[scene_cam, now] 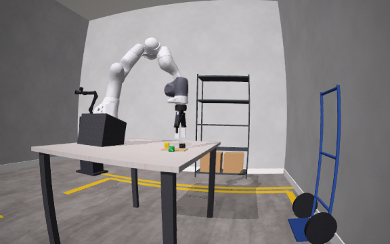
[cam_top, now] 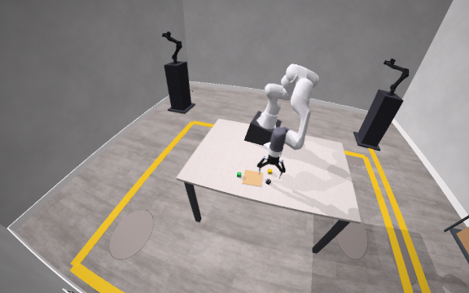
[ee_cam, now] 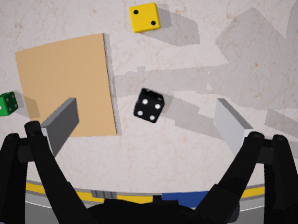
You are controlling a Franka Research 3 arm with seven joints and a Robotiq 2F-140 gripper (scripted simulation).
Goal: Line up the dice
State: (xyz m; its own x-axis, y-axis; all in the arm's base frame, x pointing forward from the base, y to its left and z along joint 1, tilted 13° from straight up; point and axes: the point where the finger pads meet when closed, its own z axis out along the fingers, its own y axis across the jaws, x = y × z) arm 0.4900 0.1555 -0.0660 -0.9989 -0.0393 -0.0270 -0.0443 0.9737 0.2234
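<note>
A tan square mat (cam_top: 252, 177) (scene_cam: 181, 149) (ee_cam: 67, 83) lies flat on the table (cam_top: 218, 155) (scene_cam: 114, 154). A black die (cam_top: 268, 181) (scene_cam: 182, 145) (ee_cam: 149, 104) with white dots lies on the table just off one mat edge. A yellow die (cam_top: 269, 171) (scene_cam: 166, 145) (ee_cam: 144, 18) showing two dots lies on the table, nearer the base. A green die (cam_top: 238, 174) (scene_cam: 171, 148) (ee_cam: 7, 103) lies off the opposite mat edge. My gripper (cam_top: 269, 170) (scene_cam: 180, 133) (ee_cam: 146, 110) is open and empty. It hangs well above the black die, fingers to either side of it.
The robot's black base block (cam_top: 259, 132) (scene_cam: 101, 129) stands at the back of the table. A shelf with boxes (scene_cam: 223, 125) and a blue hand truck (scene_cam: 320, 190) stand off the table. The front table edge is close to the dice.
</note>
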